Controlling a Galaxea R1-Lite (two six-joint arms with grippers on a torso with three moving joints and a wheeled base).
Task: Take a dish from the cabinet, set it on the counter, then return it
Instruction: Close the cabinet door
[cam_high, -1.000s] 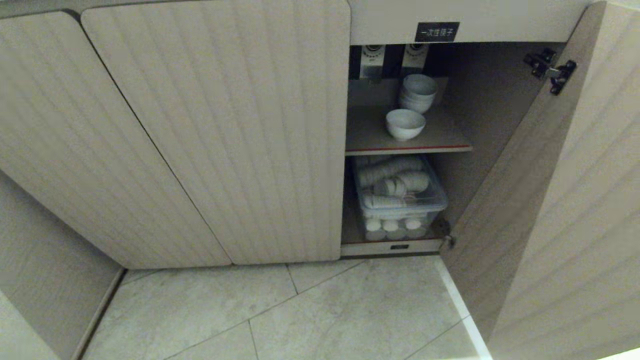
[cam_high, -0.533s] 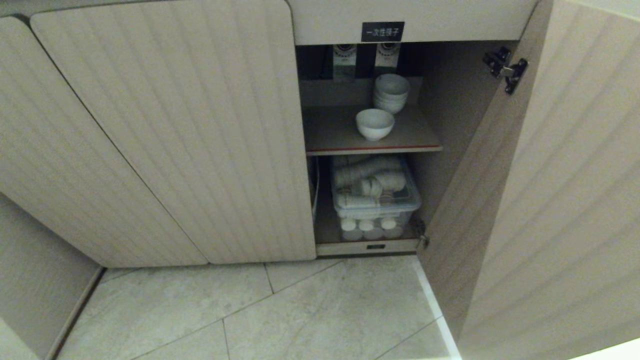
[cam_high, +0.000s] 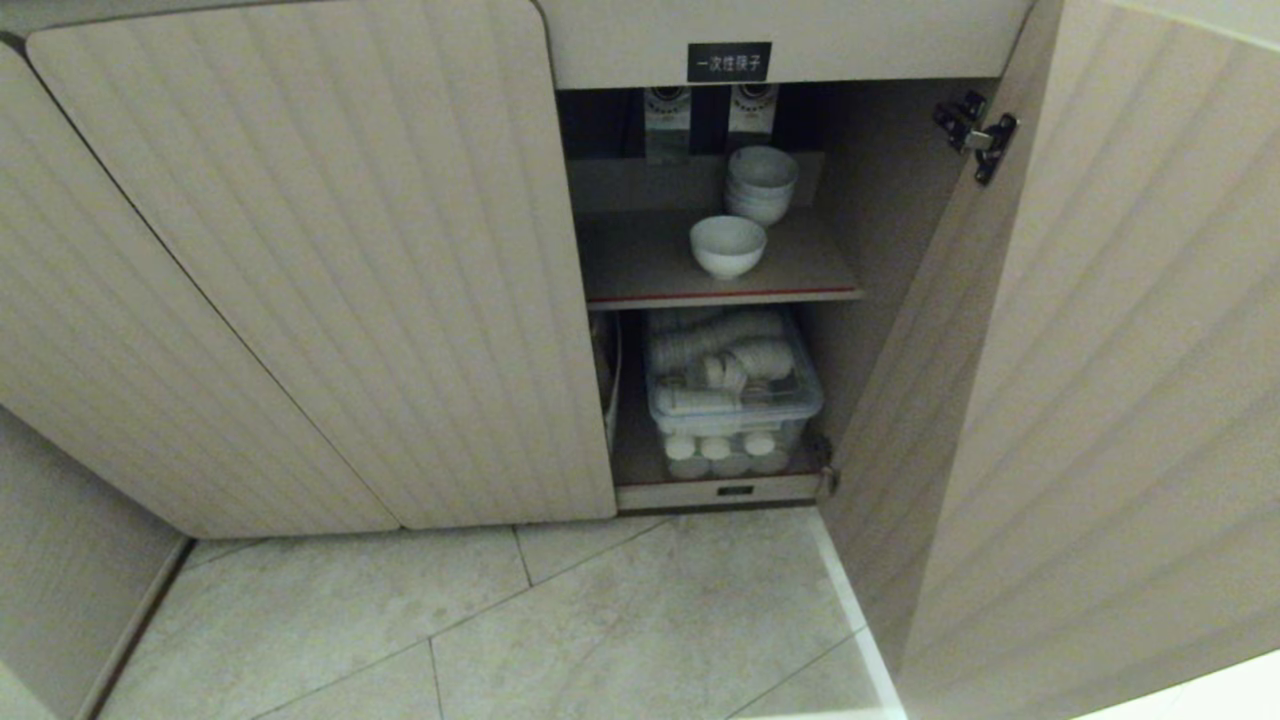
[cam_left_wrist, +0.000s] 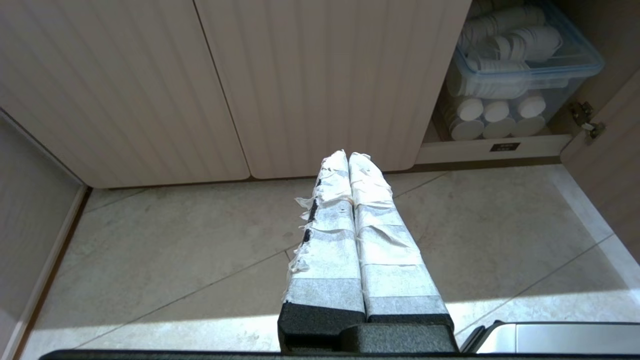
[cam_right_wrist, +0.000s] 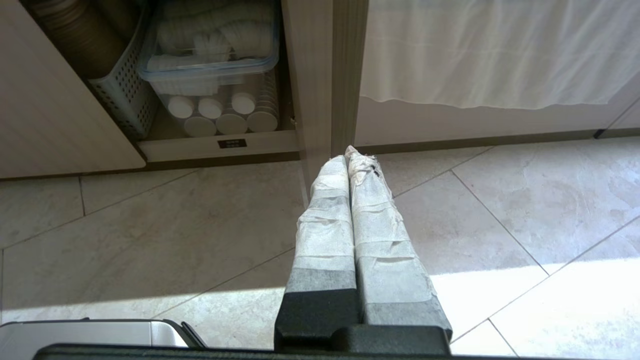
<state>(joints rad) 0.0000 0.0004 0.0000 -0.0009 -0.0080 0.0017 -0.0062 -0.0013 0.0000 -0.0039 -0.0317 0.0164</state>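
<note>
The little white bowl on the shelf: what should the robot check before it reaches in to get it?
1. Cabinet door open: ok, the right door is swung wide.
2. Bowl in sight: ok, upright on the red-edged shelf, near its front.
3. Bowl apart from the stack: ok, the stack sits behind it with a gap.
4. Left gripper empty: ok, fingers shut, above the floor.
5. Right gripper empty: ok, but fingers shut, so not ok for grasping until opened.
6. Counter free for the bowl: cannot tell, it is not in view.
</note>
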